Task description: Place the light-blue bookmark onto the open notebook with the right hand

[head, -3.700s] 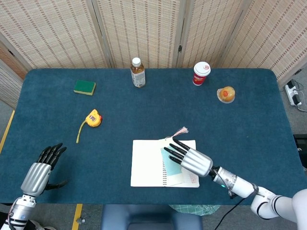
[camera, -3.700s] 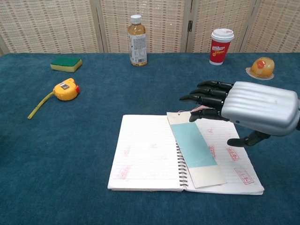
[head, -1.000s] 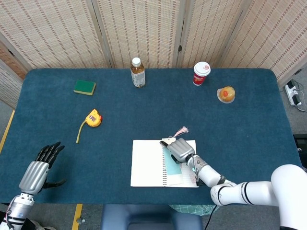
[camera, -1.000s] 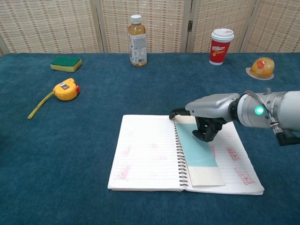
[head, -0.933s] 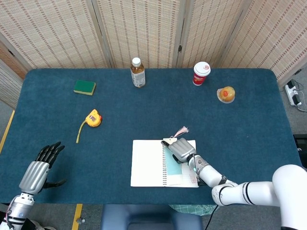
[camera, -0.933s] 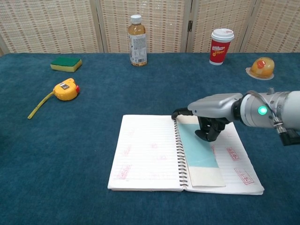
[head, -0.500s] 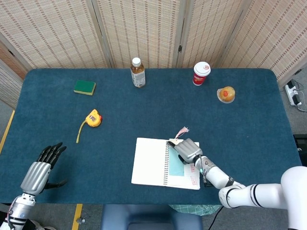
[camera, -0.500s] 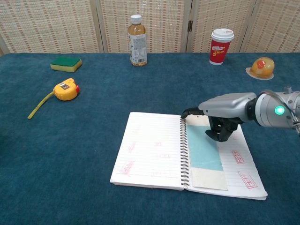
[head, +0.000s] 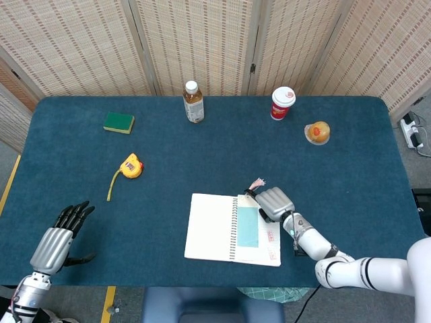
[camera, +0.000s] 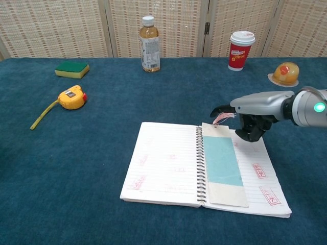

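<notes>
Chest view: my right hand (camera: pixel 254 118), fingers curled on nothing, hovers over the notebook's (camera: pixel 168 163) far-right corner beside the bookmark (camera: pixel 222 161).

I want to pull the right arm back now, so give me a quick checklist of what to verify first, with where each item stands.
1. Light-blue bookmark lies flat on the open notebook, on its right page beside the spiral: ok.
2. Right hand holds nothing; its fingers are curled in just past the bookmark's top edge: ok.
3. Pink tassel free of the fingers: cannot tell, since it sits right at the fingertips in both views.
4. Notebook fully on the table, clear of the near edge: ok.
5. Left hand resting far from the notebook, fingers apart: ok.
6. Retreat path to the right free of objects: ok, as the cup stands far back.
</notes>
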Tool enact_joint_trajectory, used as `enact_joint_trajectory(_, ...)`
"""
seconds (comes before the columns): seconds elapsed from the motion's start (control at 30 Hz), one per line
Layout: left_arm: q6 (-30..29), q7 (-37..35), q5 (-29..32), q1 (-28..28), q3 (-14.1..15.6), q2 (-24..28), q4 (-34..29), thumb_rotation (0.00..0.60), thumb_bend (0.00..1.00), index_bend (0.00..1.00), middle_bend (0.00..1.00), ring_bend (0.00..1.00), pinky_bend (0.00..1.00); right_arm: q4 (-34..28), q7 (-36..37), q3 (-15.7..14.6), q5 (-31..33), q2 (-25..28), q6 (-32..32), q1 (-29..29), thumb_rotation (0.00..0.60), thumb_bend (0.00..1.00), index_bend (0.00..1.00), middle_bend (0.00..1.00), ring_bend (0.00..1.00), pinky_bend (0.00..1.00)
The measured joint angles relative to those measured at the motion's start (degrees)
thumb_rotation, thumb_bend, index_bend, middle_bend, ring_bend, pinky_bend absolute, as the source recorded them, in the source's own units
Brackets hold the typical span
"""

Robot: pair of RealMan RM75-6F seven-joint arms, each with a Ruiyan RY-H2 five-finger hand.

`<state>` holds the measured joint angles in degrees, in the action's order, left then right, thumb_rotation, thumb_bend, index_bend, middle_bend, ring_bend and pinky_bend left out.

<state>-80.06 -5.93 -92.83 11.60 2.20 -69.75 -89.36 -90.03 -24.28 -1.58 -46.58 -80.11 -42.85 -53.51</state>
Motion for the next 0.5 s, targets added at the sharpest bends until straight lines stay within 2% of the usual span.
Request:
enact_joint_trajectory(0.2, 0.2, -0.4, 0.5, 0.1, -0.2, -0.1, 0.3, 0.600, 0.14, 0.05, 0.04, 0.00, 0.00, 2.1, 0.0, 0.9, 1.1, -1.7, 1.9, -1.3, 0.600, 0.66, 0.12, 0.99, 1.00, 1.00)
enact_joint_trajectory(0.5, 0.3, -0.7, 0.7, 0.1, -0.3, 0.0, 0.5, 0.600, 0.14, 0.05, 0.04, 0.00, 0.00, 3.5, -1.1, 0.1, 2.6, -3.0, 3.3, -2.2, 0.600, 0.66, 0.12, 0.99, 1.00, 1.00)
